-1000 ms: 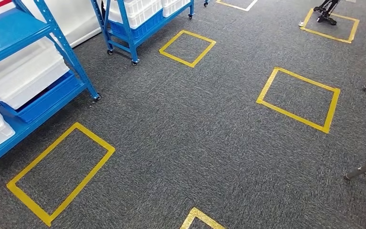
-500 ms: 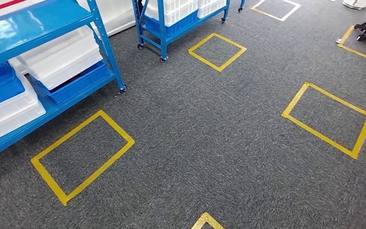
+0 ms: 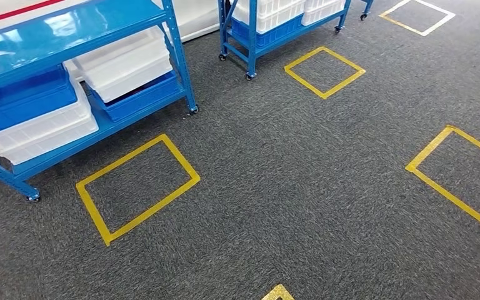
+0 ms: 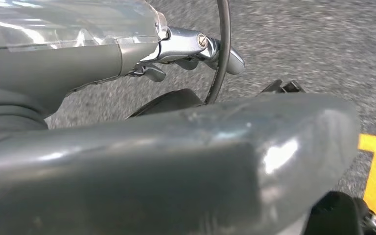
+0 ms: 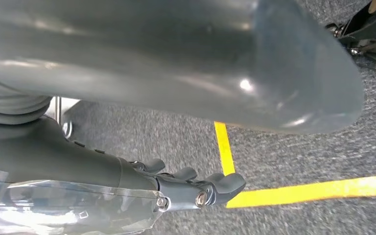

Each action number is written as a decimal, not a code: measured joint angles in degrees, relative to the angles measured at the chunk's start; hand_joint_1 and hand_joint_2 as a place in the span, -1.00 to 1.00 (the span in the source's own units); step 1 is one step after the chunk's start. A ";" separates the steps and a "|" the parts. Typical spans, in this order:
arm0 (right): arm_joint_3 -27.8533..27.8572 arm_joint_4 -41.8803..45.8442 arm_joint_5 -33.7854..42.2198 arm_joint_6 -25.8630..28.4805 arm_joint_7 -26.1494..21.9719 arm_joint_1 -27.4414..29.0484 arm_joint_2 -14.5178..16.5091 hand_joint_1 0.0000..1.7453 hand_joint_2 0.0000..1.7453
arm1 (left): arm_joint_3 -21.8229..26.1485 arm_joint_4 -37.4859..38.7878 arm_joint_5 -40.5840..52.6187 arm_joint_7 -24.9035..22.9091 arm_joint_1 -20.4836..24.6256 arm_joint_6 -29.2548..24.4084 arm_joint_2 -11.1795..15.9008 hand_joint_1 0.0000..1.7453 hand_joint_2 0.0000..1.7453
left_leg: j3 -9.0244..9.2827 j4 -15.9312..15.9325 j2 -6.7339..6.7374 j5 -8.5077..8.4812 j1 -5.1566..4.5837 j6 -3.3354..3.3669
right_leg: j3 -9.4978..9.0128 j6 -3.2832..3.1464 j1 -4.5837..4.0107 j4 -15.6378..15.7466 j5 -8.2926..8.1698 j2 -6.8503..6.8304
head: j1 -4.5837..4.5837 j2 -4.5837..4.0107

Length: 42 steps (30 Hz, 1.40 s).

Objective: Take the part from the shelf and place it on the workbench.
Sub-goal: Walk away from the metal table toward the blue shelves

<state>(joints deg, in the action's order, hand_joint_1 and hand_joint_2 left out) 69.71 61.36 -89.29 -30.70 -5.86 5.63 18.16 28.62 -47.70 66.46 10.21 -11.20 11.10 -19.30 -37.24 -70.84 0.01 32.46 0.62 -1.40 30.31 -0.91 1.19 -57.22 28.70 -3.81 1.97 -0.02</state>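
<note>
1. The robot is out on the grey carpet (image 3: 300, 187), looking down at it. The blue shelf (image 3: 69, 37) stands ahead and to the robot's left, so the left arm hangs on the nearer side.
2. I cannot pick out the part itself. The shelf carries stacked white bins (image 3: 125, 59) and blue bins (image 3: 25, 103); my guess is the part lies inside one, hidden by the walls.
3. The shelf's long side runs slantwise across the head view, with a yellow tape square (image 3: 137, 187) on the floor just in front of it, which looks like a standing mark.
4. The left hand (image 4: 191, 49) hangs over carpet, fingers loosely extended and holding nothing. The right hand (image 5: 196, 188) is the same, slack and bare above a yellow tape line (image 5: 318, 191).
5. The bins look like smooth, rigid plastic with ribbed rims; the shelf is painted metal on small castors; the carpet is coarse and speckled.
6. A second shelf (image 3: 269, 31) with similar bins stands farther back.
</note>
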 joint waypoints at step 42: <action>1.96 2.22 -0.04 -1.60 -0.66 0.45 0.20 -1.00 -1.00 | 4.23 0.01 -16.28 -6.60 -0.68 3.39 -0.37 -1.00 -1.00 | 6.62 14.23 -0.29 -6.43 -0.14 3.40 | 3.47 2.44 0.09 -11.49 7.96 3.16 | -0.70 0.00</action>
<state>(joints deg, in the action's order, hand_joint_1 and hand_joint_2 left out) 71.67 63.58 -89.33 -32.30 -6.51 6.08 18.37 32.85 -47.69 50.18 3.61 -11.88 14.49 -19.67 -30.62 -56.61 -0.28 26.03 0.48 1.99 33.78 1.53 1.29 -68.71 36.66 -0.65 1.27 -0.02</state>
